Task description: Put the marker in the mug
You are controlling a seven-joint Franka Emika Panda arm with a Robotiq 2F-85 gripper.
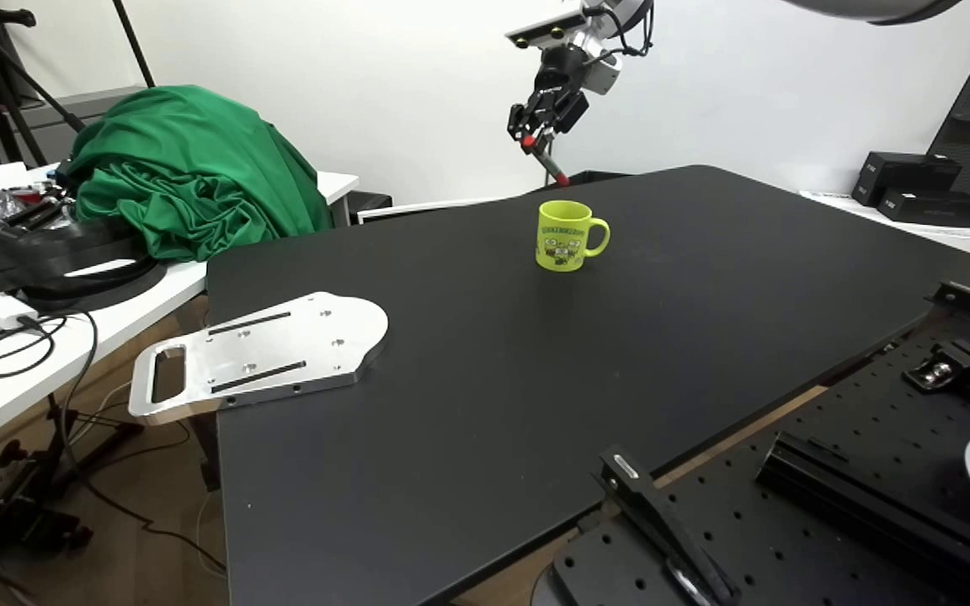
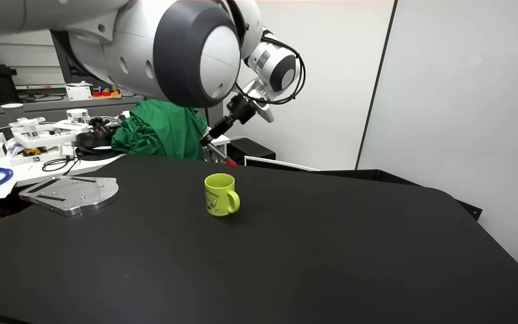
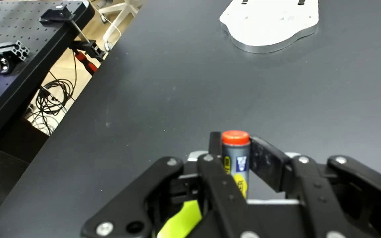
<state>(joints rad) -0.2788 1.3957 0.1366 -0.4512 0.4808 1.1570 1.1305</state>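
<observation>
The yellow-green mug (image 1: 562,234) stands upright on the black table, handle to the right; an exterior view also shows the mug (image 2: 218,196). In the wrist view only part of the mug (image 3: 183,220) shows behind the gripper linkage. My gripper (image 3: 235,142) is shut on the grey marker (image 3: 235,158), near its orange-red end. In both exterior views the marker (image 1: 546,162) (image 2: 217,152) is tilted, its red lower end pointing down towards the mug. The gripper (image 1: 533,133) (image 2: 206,140) is above and beyond the mug, and the marker is apart from it.
A silver metal plate (image 1: 283,341) (image 2: 77,191) lies on the table (image 1: 468,438) at its side edge. A black perforated board (image 1: 729,522) with rails stands beside the table. A green cloth (image 1: 190,168) lies heaped on a white side table.
</observation>
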